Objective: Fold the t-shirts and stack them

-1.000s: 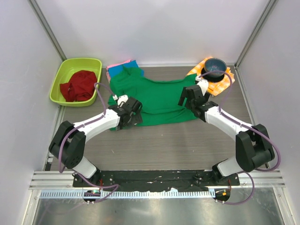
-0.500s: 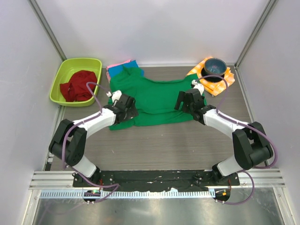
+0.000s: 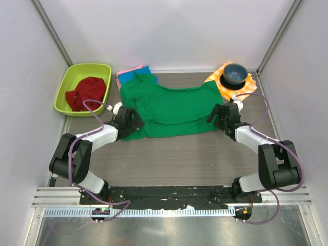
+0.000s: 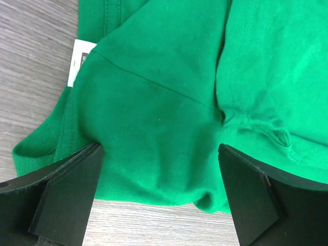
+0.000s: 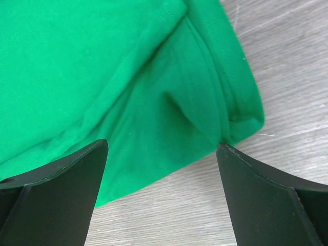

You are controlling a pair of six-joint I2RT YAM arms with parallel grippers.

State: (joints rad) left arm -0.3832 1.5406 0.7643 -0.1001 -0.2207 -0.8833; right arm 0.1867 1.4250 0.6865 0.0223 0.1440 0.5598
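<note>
Green t-shirt (image 3: 171, 110), long axis left–right — left tool (image 3: 132, 122) and right tool (image 3: 219, 114) spread wide at its ends

A green shirt (image 3: 171, 110) lies spread on the grey worktop (image 3: 195, 159), its collar toward the far left. The left claw (image 3: 130, 120) sits low over the shirt's near left corner, the right claw (image 3: 221, 112) at its right edge. A pink shirt (image 3: 127, 75) and a blue shirt (image 3: 145, 69) peek out behind the collar. A red cloth (image 3: 84, 93) lies in a lime tub (image 3: 84, 67) at far left; a dark bowl (image 3: 234, 73) stands on a checked cloth (image 3: 246, 88) at far right.
</note>
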